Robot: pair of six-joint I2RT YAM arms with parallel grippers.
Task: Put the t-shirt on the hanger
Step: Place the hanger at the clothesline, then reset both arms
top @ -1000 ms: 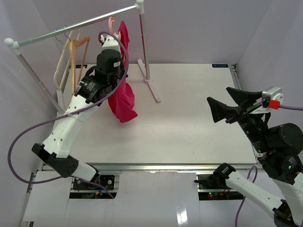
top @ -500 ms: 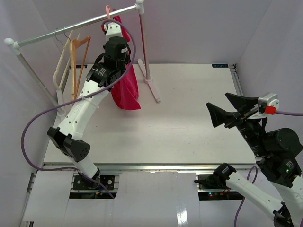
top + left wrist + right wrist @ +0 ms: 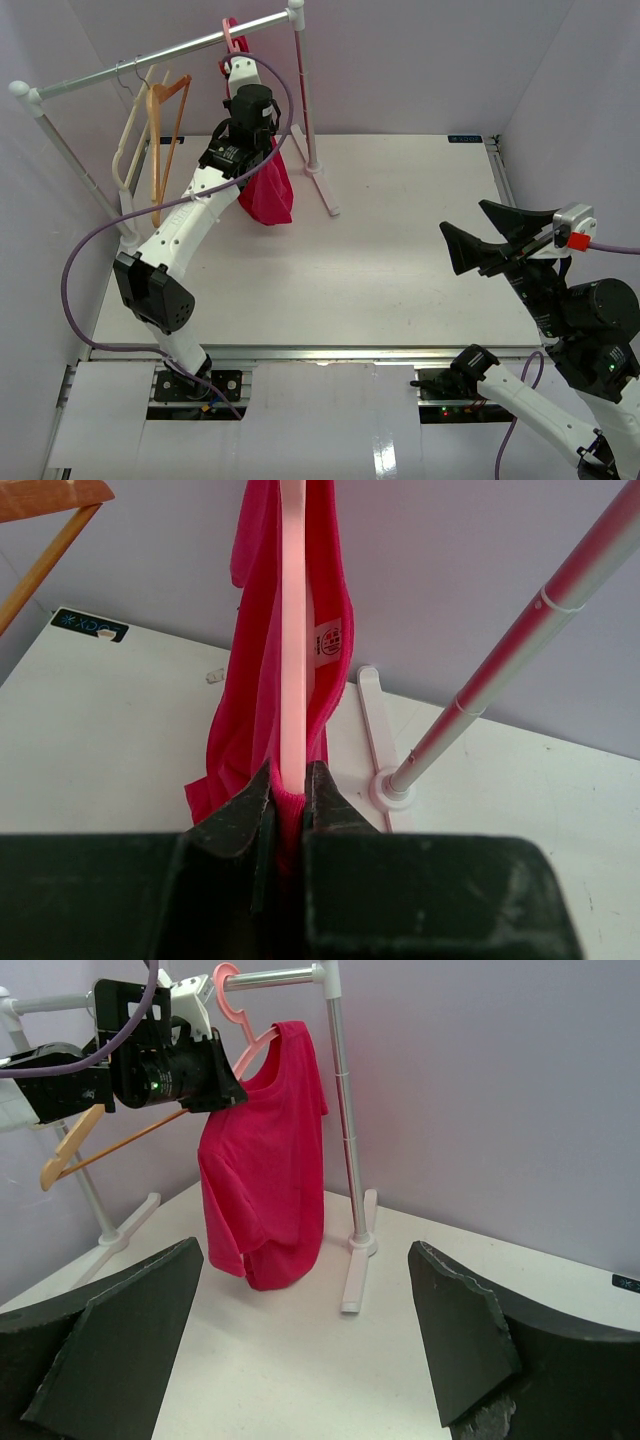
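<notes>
The crimson t-shirt (image 3: 268, 190) hangs on the pink hanger (image 3: 230, 35), draped down toward the table. My left gripper (image 3: 290, 775) is shut on the hanger's pink bar (image 3: 292, 630) and on the shirt's (image 3: 255, 680) collar fabric pinched against it. In the right wrist view the hanger's hook (image 3: 228, 1000) is up at the rail, with the t-shirt (image 3: 265, 1160) below it and the left gripper (image 3: 225, 1080) beside its shoulder. Whether the hook rests on the rail I cannot tell. My right gripper (image 3: 465, 220) hovers open at the table's right side, with nothing between its fingers (image 3: 300, 1250).
A white clothes rack spans the back left: rail (image 3: 150, 55), upright post (image 3: 302, 100), floor foot (image 3: 325, 190). A tan wooden hanger (image 3: 165, 100) and a cream hanger (image 3: 130, 140) hang on the rail left of the shirt. The white tabletop (image 3: 400, 260) lies between the arms.
The left arm has moved the hanger and shirt back and slightly down, bringing the hook to the rail; the shirt now hangs nearer the post. The right arm has barely shifted.
</notes>
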